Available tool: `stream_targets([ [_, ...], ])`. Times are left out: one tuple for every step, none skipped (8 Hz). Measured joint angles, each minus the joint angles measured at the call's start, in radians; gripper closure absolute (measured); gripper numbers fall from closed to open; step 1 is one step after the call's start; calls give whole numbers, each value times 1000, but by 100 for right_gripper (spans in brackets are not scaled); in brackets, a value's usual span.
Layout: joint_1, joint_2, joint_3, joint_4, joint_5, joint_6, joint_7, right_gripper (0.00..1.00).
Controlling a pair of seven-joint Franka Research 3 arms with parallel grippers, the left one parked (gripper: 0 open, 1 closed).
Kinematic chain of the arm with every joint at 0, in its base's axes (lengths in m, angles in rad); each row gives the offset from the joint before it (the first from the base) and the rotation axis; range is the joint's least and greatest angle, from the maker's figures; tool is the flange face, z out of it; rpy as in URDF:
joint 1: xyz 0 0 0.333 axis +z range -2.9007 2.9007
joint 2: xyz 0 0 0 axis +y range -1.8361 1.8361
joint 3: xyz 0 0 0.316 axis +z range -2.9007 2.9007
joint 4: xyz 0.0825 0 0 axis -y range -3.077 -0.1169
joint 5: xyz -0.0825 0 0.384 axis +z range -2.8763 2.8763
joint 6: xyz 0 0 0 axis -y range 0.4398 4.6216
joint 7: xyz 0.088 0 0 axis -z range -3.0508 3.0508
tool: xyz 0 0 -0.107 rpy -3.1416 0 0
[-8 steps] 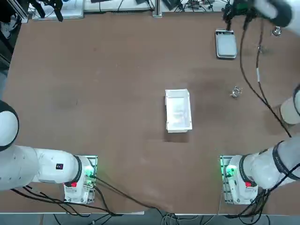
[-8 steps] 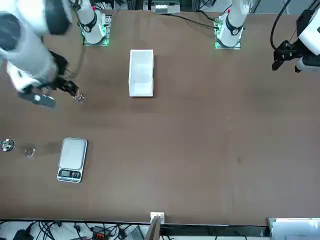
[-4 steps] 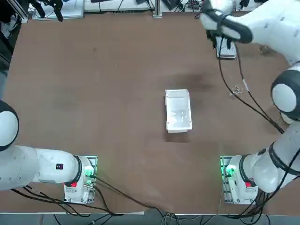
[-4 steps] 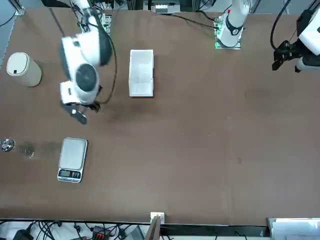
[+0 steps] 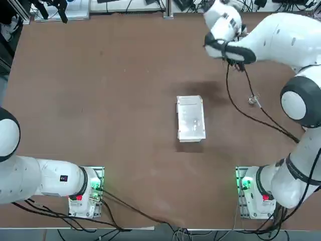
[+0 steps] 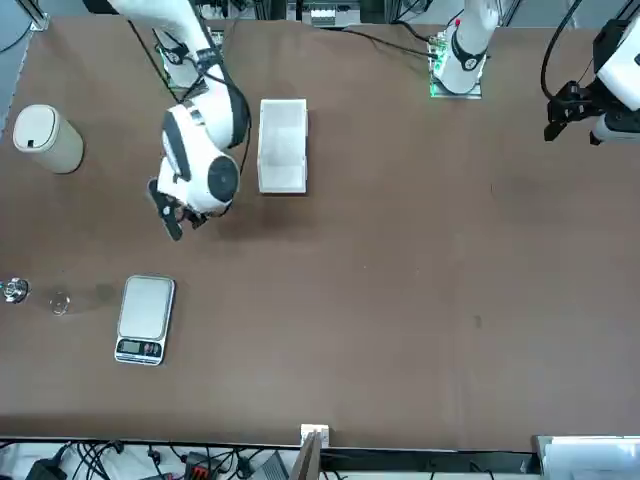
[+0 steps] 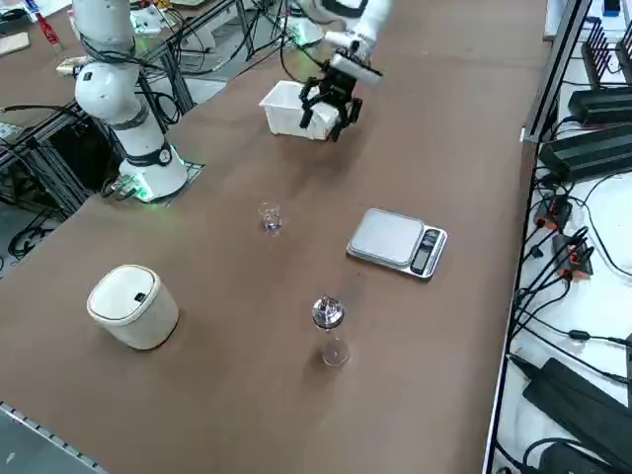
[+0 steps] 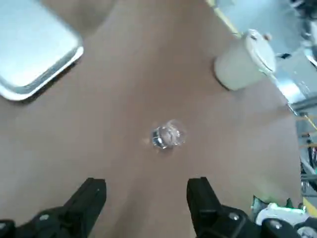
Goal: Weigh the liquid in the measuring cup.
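An open right tool (image 8: 147,183) hangs above the desk (image 6: 420,280), toward the robot's bases and left of the scale (image 6: 145,308). Bare desk offers a lane between the scale and the white box (image 6: 283,146), which blocks low travel farther toward the bases. The measuring cup (image 7: 271,217) stands on the base side of the scale, the white canister (image 7: 135,306) beyond it; a clear round object (image 7: 336,353) and silver-topped piece (image 7: 328,313) obstruct the scale's right.
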Motion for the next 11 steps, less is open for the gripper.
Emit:
stream_targets([
  [3,1,0,-39,-11,5,120,0],
  [4,1,-1,-75,-26,21,244,1],
  [3,1,-5,-113,-53,50,369,3],
  [3,3,-8,-153,-85,86,476,3],
  [2,13,-10,-184,-118,112,565,3],
  [1,34,-13,-200,-147,130,633,3],
  [-1,64,-17,-207,-168,146,691,3],
  [-7,92,-21,-211,-193,163,743,3],
  [-15,117,-23,-215,-220,175,791,3],
  [-22,142,-24,-219,-244,182,840,3],
  [-27,166,-24,-223,-267,186,893,3],
])
